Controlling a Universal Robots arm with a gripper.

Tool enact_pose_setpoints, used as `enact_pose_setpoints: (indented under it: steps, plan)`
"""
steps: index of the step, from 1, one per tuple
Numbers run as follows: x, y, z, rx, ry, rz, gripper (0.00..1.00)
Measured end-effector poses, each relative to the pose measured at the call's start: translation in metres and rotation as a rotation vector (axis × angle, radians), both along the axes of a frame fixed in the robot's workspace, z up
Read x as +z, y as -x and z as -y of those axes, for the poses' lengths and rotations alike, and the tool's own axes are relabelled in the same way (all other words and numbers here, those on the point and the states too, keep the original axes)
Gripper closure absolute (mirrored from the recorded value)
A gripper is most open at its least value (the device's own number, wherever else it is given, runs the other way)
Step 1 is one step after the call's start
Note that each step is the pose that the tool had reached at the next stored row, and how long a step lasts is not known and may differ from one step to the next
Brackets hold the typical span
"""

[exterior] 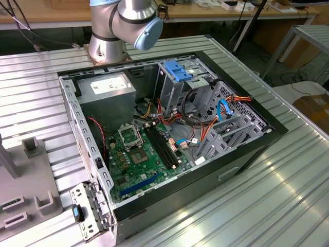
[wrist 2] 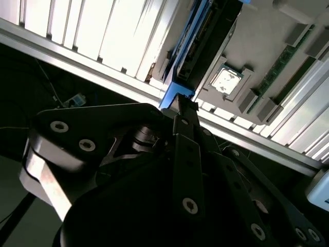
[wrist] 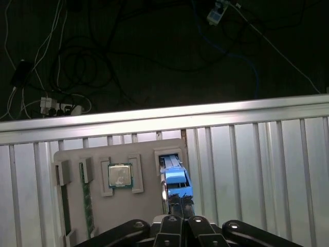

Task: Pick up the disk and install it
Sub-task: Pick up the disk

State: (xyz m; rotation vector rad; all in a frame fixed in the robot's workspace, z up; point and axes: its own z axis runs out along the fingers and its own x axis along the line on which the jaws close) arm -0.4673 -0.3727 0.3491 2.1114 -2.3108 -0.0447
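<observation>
The disk [wrist: 176,177] stands on edge in a slot of a grey parts tray [wrist: 144,221], its bright blue carrier rail facing the camera. In the second wrist view the disk [wrist 2: 205,46] shows as a dark slab with a blue edge. My gripper [wrist: 181,208] hangs over the disk's near end with its black fingers drawn together. In the second wrist view the gripper [wrist 2: 182,103] has its tip at the blue corner. I cannot tell whether it pinches the rail. The open computer case [exterior: 180,139] lies on its side on the table.
A processor chip [wrist: 119,175] and memory sticks [wrist: 86,200] sit in the same tray. The tray lies near the ribbed table's edge [wrist: 164,116], with dark floor and cables beyond. The case holds a metal drive bay topped by a blue bracket [exterior: 180,72]. The arm's base [exterior: 110,31] stands behind the case.
</observation>
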Motion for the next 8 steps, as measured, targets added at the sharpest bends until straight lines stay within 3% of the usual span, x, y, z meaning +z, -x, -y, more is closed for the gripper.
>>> enact_pose_setpoints:
  steps: [3, 5, 7, 8]
  plan:
    - [0.0, -0.0002, 0.0, 0.0, 0.0, 0.0, 0.89]
    - [-0.0001, -0.0003, 0.0, 0.0, 0.0, 0.0, 0.7]
    - [-0.0001, -0.0005, 0.0, 0.0, 0.0, 0.0, 0.58]
    - [-0.0001, -0.0005, 0.0, 0.0, 0.0, 0.0, 0.58]
